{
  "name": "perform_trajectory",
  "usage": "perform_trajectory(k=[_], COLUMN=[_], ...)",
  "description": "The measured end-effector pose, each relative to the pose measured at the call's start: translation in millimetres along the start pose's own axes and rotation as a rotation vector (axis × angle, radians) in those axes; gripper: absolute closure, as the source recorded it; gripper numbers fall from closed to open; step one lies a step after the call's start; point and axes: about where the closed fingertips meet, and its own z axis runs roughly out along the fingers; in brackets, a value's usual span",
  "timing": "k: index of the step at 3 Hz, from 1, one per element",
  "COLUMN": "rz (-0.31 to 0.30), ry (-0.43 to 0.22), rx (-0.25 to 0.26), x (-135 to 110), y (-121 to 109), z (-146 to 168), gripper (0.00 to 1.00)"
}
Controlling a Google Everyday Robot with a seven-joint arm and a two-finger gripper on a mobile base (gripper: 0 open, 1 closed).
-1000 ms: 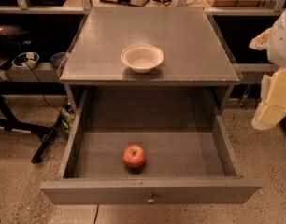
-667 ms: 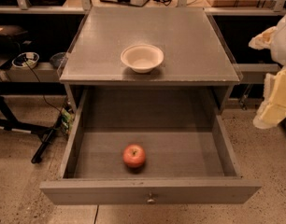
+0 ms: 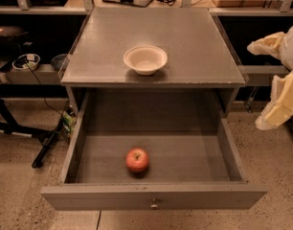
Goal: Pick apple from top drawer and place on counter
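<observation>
The apple [image 3: 137, 159], small and red with a short stem, lies on the floor of the open top drawer [image 3: 89, 147], near its front and a little left of centre. The drawer is pulled fully out, and its front panel carries a small round knob [image 3: 154, 205]. The counter [image 3: 194, 42] is the flat grey top of the cabinet above it. My gripper [image 3: 255, 86] hangs at the right edge of the view, beside the cabinet's right side and level with the counter edge. Its cream fingers [image 3: 280, 99] are spread apart and hold nothing. It is well right of and above the apple.
A white bowl [image 3: 145, 59] stands on the counter near its front edge. Dark shelving with cables and small bowls [image 3: 26, 61] runs behind and to the left. A black stand leg [image 3: 46, 147] lies on the speckled floor left of the drawer.
</observation>
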Motion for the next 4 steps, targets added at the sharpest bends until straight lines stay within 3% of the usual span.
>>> perform_trajectory(k=[2, 3, 4], rz=[0.031, 0.073, 0.073], ry=[-0.06, -0.081, -0.081], rx=[-0.004, -0.039, -0.039], x=[-11.0, -15.8, -15.8], y=[5.0, 13.4, 13.4], z=[29.4, 69.8, 69.8], gripper=[0.0, 0.0, 0.0])
